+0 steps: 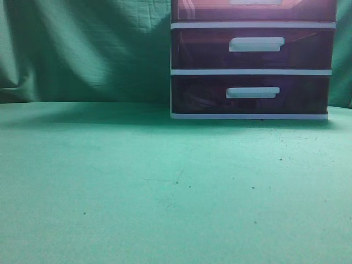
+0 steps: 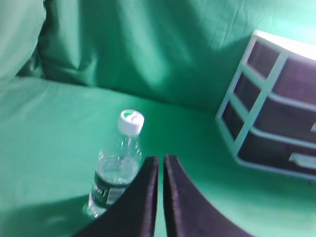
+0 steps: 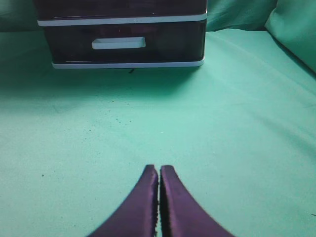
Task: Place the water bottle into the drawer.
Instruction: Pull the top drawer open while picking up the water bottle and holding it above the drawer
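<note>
Fingers of both grippers are pressed together, empty: the left gripper (image 2: 159,160) hangs just beside the bottle (image 2: 114,170), the right gripper (image 3: 159,170) over bare cloth (image 3: 237,138), well short of the unit (image 1: 250,71). To grasp well, the left should probably spread its fingers and close around the bottle's body below the cap. The bottle stands upright, cap up, long axis vertical. Beyond, the drawer (image 1: 253,10) looks closed, so it likely needs opening.
</note>
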`<state>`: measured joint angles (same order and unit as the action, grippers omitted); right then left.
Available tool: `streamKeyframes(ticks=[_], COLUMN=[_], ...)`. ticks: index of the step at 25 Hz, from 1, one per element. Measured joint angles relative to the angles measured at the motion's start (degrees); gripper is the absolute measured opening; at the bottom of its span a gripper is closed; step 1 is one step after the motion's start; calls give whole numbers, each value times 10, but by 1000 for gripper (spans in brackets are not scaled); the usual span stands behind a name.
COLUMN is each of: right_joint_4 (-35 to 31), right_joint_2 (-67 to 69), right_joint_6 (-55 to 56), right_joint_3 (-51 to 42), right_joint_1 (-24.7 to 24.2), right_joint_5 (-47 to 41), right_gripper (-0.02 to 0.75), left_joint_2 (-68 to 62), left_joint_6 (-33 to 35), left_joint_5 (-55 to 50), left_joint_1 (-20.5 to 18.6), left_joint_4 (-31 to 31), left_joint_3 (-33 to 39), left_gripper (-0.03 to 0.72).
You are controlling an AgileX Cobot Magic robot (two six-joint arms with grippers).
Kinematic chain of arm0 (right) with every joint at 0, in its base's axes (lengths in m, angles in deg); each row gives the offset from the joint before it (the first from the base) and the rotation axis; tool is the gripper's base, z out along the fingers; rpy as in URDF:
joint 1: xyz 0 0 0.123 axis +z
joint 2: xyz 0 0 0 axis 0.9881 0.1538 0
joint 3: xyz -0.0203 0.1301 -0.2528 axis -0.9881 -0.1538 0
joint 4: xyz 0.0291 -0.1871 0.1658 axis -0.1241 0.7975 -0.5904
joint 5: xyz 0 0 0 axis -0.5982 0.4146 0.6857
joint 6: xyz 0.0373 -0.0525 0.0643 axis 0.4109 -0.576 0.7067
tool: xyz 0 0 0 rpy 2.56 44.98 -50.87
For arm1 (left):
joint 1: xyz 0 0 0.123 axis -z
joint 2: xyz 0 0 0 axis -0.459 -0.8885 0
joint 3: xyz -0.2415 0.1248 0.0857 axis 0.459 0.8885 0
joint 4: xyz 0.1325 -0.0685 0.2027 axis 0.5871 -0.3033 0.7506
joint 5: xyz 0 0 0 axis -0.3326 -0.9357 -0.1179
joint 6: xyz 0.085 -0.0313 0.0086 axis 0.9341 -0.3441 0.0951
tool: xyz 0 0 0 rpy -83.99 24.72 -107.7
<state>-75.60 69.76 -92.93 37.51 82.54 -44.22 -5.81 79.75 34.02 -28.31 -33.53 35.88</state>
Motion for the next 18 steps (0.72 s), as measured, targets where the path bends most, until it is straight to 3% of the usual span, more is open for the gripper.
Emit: streamKeyframes(ticks=[3, 4, 5, 10, 11, 13, 18], right_joint_4=[0, 0, 0, 0, 0, 0, 0], right_joint_2=[0, 0, 0, 0, 0, 0, 0], right_joint_6=[0, 0, 0, 0, 0, 0, 0], right_joint_3=[0, 0, 0, 0, 0, 0, 0], right_joint_1=[0, 0, 0, 0, 0, 0, 0], right_joint_5=[0, 0, 0, 0, 0, 0, 0], right_gripper=[0, 0, 0, 0, 0, 0, 0], left_joint_2=[-57, -79, -97, -196, -214, -248, -338], left_joint_6=[7, 8, 8, 9, 9, 10, 10], left_joint_5=[15, 31, 53, 100, 100, 100, 103], left_joint_1=[0, 0, 0, 0, 0, 0, 10], left_joint_4=[15, 23, 27, 34, 41, 44, 67], left_joint_3=[-4, -5, -5, -6, -6, -6, -36], left_gripper=[0, 49, 49, 536, 601, 652, 638])
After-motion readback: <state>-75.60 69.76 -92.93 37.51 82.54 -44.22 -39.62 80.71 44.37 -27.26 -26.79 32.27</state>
